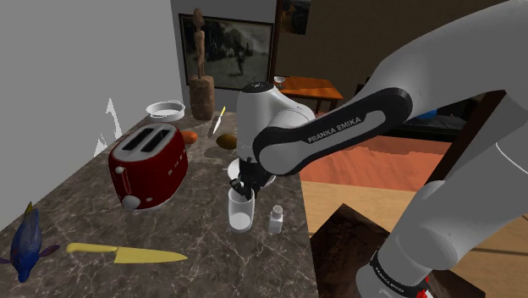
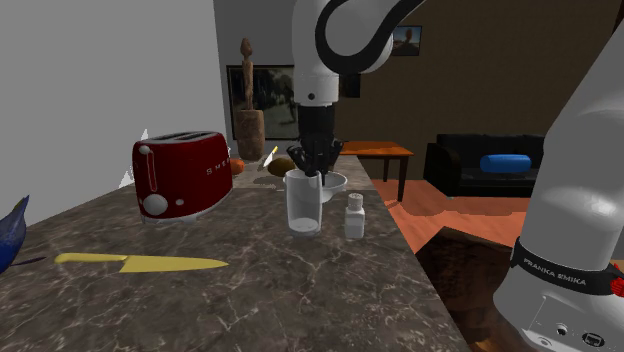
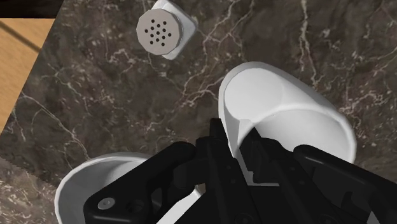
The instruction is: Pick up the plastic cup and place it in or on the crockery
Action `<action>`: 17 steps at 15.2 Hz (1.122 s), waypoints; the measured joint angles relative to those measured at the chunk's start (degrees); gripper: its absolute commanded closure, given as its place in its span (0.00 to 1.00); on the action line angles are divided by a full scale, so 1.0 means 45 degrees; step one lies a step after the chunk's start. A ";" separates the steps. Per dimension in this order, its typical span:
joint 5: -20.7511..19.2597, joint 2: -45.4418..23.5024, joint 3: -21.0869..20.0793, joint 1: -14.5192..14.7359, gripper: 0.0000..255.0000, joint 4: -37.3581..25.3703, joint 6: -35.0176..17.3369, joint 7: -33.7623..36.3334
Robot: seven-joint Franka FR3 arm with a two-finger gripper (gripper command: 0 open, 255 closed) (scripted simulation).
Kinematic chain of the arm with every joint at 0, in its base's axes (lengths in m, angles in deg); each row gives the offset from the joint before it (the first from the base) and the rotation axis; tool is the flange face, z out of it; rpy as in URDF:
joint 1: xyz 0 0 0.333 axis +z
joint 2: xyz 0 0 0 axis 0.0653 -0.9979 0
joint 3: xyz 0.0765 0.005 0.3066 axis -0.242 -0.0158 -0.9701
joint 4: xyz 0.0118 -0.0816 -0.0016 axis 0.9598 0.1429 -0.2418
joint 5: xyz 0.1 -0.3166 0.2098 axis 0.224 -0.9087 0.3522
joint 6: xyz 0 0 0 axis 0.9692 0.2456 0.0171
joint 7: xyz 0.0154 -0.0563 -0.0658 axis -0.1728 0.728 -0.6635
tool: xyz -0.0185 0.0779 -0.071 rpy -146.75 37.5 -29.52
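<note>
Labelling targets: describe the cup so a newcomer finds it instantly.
Find the red toaster on the dark marble counter. The cup stands to its right in the second exterior view, under the gripper. It is tall and clear; the neighbouring shaker is small, white, capped.

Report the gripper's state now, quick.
The gripper: shut on the cup, with one finger inside the rim and one outside.

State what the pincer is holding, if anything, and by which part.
The pincer clasps the cup by its rim, at the side next to the bowl, with one finger inside the wall and one outside.
</note>
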 measured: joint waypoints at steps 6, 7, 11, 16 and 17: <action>0.0192 0.0554 0.0194 0.0064 1.00 -0.0525 0.1039 -0.0248; 0.0231 0.0665 0.0224 0.0084 1.00 -0.0606 0.1224 -0.0281; 0.0290 0.0917 0.0317 0.0108 1.00 -0.1078 0.1934 -0.0364; 0.0353 0.1248 0.0473 0.0123 1.00 -0.1721 0.2890 -0.0501; 0.0365 0.1321 0.0512 0.0124 1.00 -0.1815 0.3054 -0.0541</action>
